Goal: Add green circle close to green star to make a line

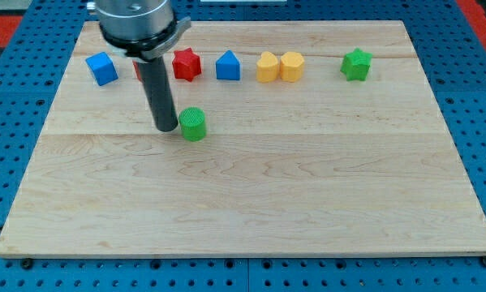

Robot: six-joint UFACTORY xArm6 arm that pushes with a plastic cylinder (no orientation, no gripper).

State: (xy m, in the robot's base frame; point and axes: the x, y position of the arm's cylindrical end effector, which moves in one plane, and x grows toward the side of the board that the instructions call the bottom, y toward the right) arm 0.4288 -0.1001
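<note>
No fingers here: my tip (166, 128) presses the green circle's (193, 124) left side mid-worktop (251, 203), so the push is in hand, needing a long shove up-right toward the green star (356, 64).

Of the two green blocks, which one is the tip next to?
The green circle: my tip sits just to its left in the view, off the row. The green star stands far off at the row's right end.
</note>
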